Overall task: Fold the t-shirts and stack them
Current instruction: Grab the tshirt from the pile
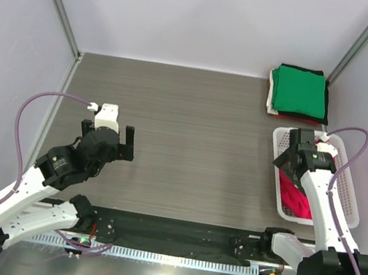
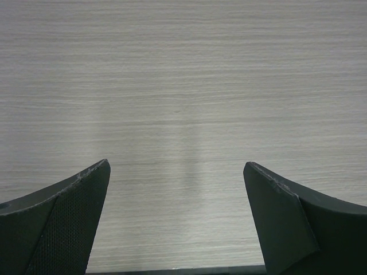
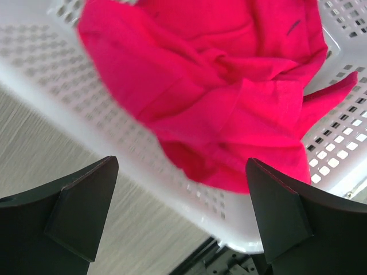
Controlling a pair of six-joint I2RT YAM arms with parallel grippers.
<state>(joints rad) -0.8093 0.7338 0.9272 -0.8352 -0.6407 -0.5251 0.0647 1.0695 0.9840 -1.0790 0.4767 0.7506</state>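
A crumpled bright red-pink t-shirt (image 1: pixel 296 196) lies in the white mesh basket (image 1: pixel 350 197) at the right. My right gripper (image 1: pixel 291 166) hangs open just above the basket's near-left part. In the right wrist view the shirt (image 3: pixel 229 86) fills the basket (image 3: pixel 86 74) beyond my open, empty gripper (image 3: pixel 182 161), which touches neither. A stack of folded t-shirts with a green one (image 1: pixel 299 92) on top sits at the back right; black, white and red edges show under it. My left gripper (image 1: pixel 107 140) is open and empty over the bare table (image 2: pixel 183 86).
The basket stands against the right wall, just in front of the folded stack. Grey walls close in the table at the left, back and right. A black rail (image 1: pixel 174 238) runs along the near edge between the arm bases.
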